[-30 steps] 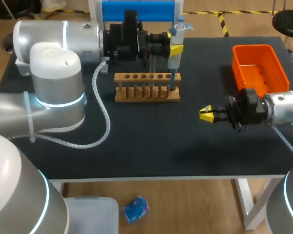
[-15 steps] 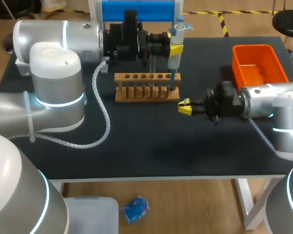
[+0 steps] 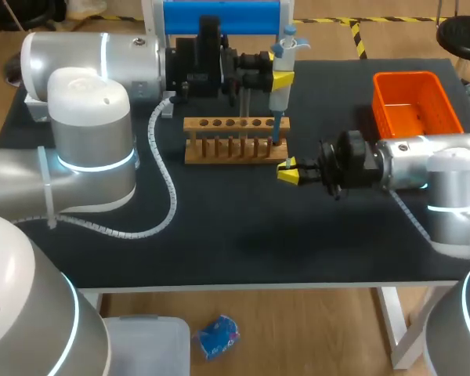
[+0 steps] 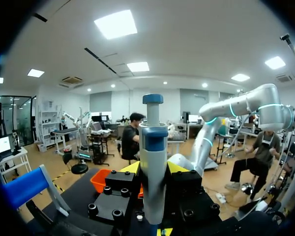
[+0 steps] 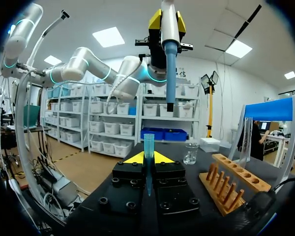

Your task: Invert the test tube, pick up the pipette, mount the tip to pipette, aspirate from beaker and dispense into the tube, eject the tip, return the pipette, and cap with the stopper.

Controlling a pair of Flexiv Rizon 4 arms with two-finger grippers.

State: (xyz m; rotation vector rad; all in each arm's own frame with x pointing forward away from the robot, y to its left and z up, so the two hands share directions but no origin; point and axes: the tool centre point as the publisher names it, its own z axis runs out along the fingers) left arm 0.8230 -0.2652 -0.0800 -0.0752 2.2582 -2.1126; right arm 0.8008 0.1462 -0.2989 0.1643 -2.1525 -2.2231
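My left gripper [image 3: 276, 78] is shut on the white and blue pipette [image 3: 281, 95], held upright above the right end of the wooden tube rack [image 3: 235, 142]. In the left wrist view the pipette [image 4: 153, 147] stands between the yellow fingers. My right gripper [image 3: 288, 172] is just right of the rack's front corner, low over the table. The right wrist view shows this gripper [image 5: 148, 160] shut on a clear blue pipette tip [image 5: 148, 143] that points down. The pipette's blue shaft [image 5: 170, 73] hangs a little above that tip. A glass beaker [image 5: 190, 153] stands on the table beyond.
An orange basket [image 3: 417, 106] sits at the table's back right. A blue stand [image 3: 222, 16] rises behind the rack. The white cable coil [image 3: 166, 188] of my left arm lies on the black tabletop [image 3: 243, 243] left of the rack.
My right arm has swung left toward the rack, carrying the tip to a spot under the pipette. The left arm and the pipette have stayed put.
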